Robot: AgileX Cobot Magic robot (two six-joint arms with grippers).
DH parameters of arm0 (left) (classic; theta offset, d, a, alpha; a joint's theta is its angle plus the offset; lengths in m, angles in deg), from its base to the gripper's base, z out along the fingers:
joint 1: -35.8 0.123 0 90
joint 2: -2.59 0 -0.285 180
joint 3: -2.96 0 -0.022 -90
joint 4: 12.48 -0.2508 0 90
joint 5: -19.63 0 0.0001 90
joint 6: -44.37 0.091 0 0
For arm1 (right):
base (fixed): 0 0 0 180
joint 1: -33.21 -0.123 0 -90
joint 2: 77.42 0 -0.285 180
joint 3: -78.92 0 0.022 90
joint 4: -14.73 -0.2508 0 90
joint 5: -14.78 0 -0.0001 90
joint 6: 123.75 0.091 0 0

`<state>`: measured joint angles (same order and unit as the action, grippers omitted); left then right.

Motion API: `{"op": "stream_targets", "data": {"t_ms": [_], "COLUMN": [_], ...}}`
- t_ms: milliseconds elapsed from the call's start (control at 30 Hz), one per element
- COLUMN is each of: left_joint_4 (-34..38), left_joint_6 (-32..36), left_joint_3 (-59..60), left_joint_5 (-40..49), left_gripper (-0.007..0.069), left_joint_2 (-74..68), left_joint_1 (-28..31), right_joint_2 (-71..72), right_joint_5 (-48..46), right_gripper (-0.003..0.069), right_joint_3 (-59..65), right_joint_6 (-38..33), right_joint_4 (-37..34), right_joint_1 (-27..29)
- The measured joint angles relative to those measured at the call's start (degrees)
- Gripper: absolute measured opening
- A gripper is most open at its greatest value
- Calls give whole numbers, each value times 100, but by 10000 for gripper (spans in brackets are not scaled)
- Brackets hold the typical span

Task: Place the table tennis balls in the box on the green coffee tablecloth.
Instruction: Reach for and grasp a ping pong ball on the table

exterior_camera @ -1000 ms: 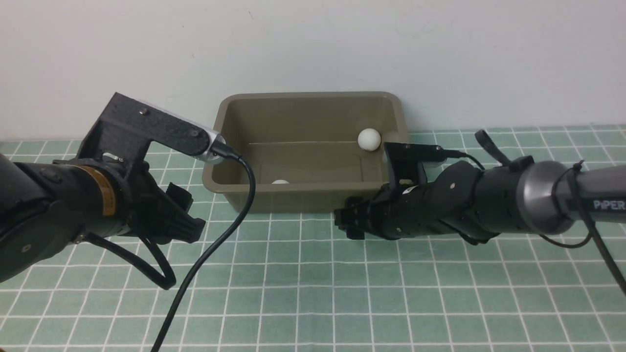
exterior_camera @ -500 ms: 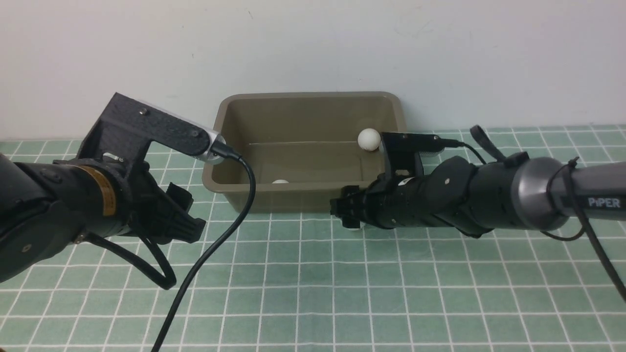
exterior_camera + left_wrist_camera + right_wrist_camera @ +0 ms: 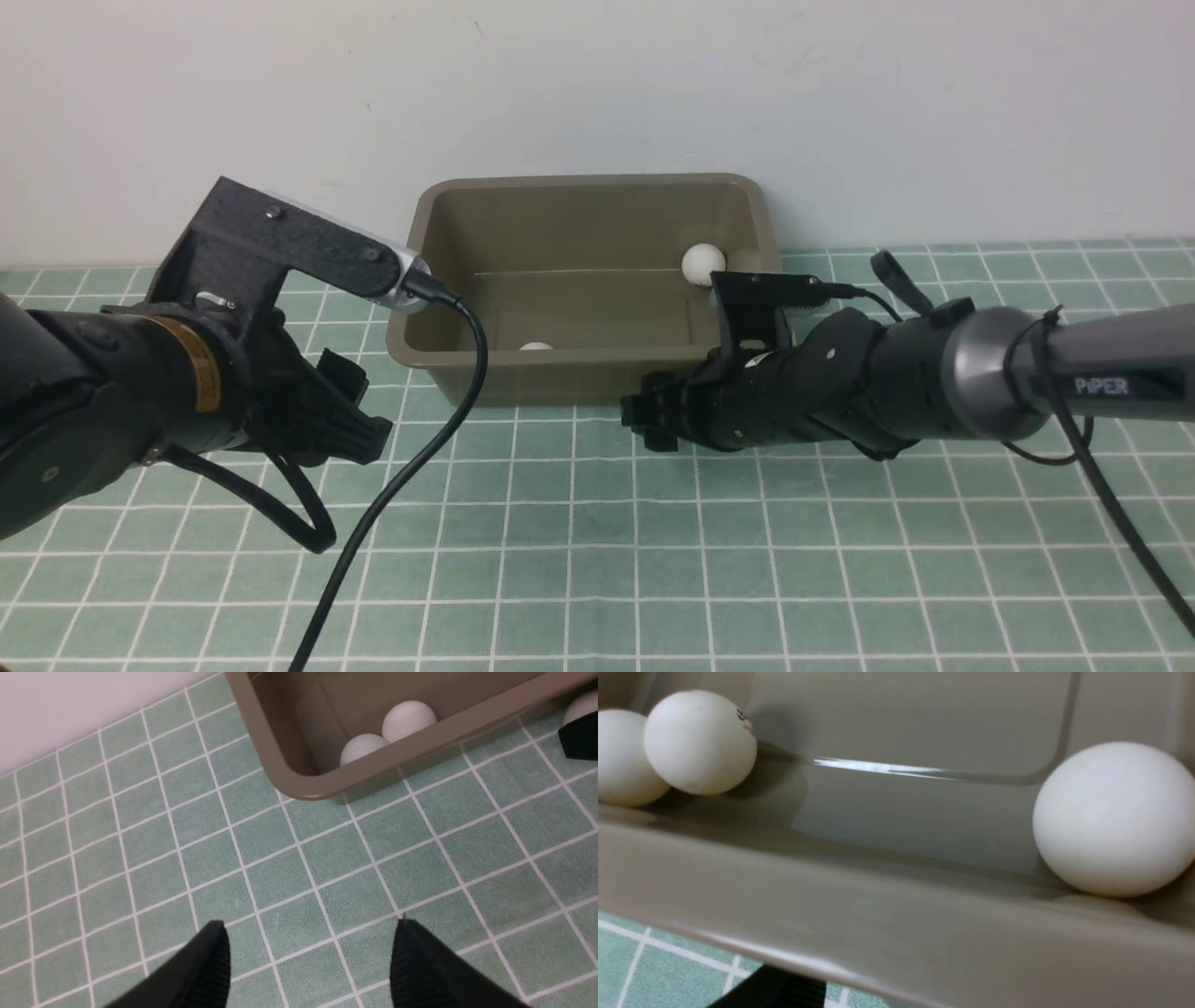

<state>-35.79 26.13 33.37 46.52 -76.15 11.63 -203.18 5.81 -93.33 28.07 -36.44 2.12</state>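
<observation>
Left gripper [image 3: 309, 933]: my fingers are spread over the green coffee tablecloth [image 3: 140, 835], nothing between them. Right gripper [image 3: 646, 425]: low, just in front of the box [image 3: 579, 378]; a loose ball [image 3: 581, 705] shows beside one finger, but I can't tell if I'm pinching it. Four table tennis balls [image 3: 700, 742] lie inside the box.

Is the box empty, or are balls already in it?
Not empty: four table tennis balls lie on the floor of the box, two side by side, two apart.
</observation>
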Motion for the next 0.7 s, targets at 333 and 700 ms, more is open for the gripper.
{"op": "stream_targets", "data": {"t_ms": [333, 700], "left_joint_4": [0, 0], "left_joint_6": [0, 0], "left_joint_3": [0, 0], "left_joint_5": [0, 0], "left_gripper": [415, 415], "left_joint_2": [0, 0], "left_joint_1": [0, 0], "right_joint_2": [-23, -16], "right_joint_5": [0, -37], "right_gripper": [363, 351], "right_joint_3": [-18, -18], "right_joint_6": [0, 0], "right_joint_4": [0, 175], "right_joint_1": [0, 0]}}
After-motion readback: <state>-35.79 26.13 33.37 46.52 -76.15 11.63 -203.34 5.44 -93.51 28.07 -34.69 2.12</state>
